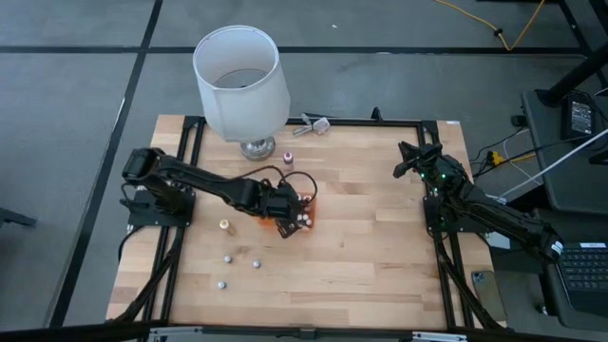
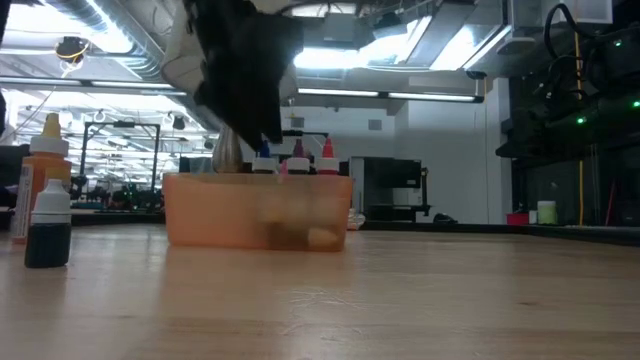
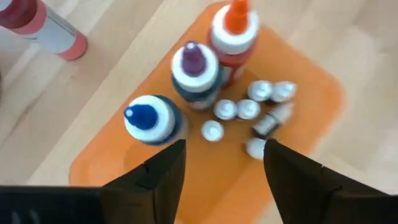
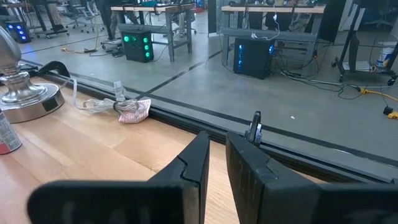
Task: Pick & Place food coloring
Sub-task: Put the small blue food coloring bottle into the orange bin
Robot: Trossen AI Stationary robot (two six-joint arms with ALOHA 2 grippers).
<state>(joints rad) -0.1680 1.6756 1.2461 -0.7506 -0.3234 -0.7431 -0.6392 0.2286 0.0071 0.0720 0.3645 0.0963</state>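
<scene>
The left tool [image 3: 224, 158] hangs with fingers apart over the orange tray [image 3: 311, 99], a drop-off seemingly just done, so next comes fetching a food coloring bottle [image 1: 226, 226] off the bench [image 1: 380, 237].

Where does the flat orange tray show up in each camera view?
High view: the flat orange rectangular tray sits centre-left, mostly hidden under the left pincer.
Low view: left of centre, on the tabletop.
Left wrist view: fills the middle.
Right wrist view: not in it.
Shared landmark: the small capped bottles standing in the tray.
</scene>
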